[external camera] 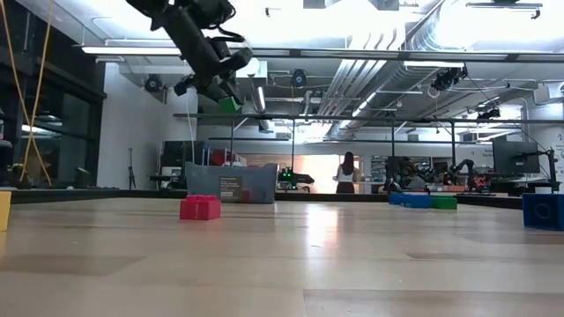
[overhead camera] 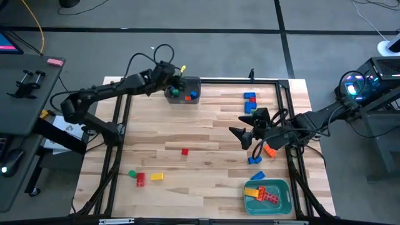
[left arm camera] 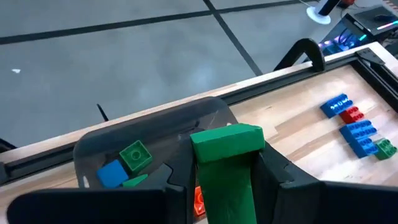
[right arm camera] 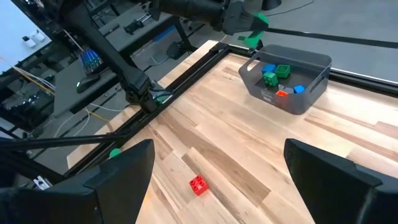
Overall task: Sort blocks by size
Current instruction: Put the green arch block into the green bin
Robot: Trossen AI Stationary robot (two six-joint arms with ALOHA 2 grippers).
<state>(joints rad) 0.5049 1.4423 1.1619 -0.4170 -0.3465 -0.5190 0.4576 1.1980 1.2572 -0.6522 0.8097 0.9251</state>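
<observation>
A long green block (left arm camera: 227,155) sits between the fingers of my left gripper (left arm camera: 227,171), which is shut on it above the dark grey bin (left arm camera: 155,127) at the table's far edge. The high view shows that gripper (overhead camera: 175,84) over the bin (overhead camera: 190,82). Inside the bin lie a green block (left arm camera: 135,154), a blue one (left arm camera: 112,173) and an orange one (left arm camera: 198,198). My right gripper (overhead camera: 244,134) hangs open above the table's right half, holding nothing. A red block (overhead camera: 185,151) lies on the wood mid-table. My left gripper pinches the green block by its two long sides (left arm camera: 249,180) between its two fingers (left arm camera: 277,177). The block lies along the fingers, and its free end (left arm camera: 227,138) sticks out past the fingertips. The fingers slant down toward the bin from the table's left. The block is lifted clear above the bin.
Green (overhead camera: 132,174), red (overhead camera: 140,180) and yellow (overhead camera: 157,177) blocks lie near the front left. Blue and red blocks (overhead camera: 250,97) sit at the far right, orange (overhead camera: 270,150) and blue (overhead camera: 254,160) ones near my right arm. A teal tray (overhead camera: 284,201) with blocks stands front right.
</observation>
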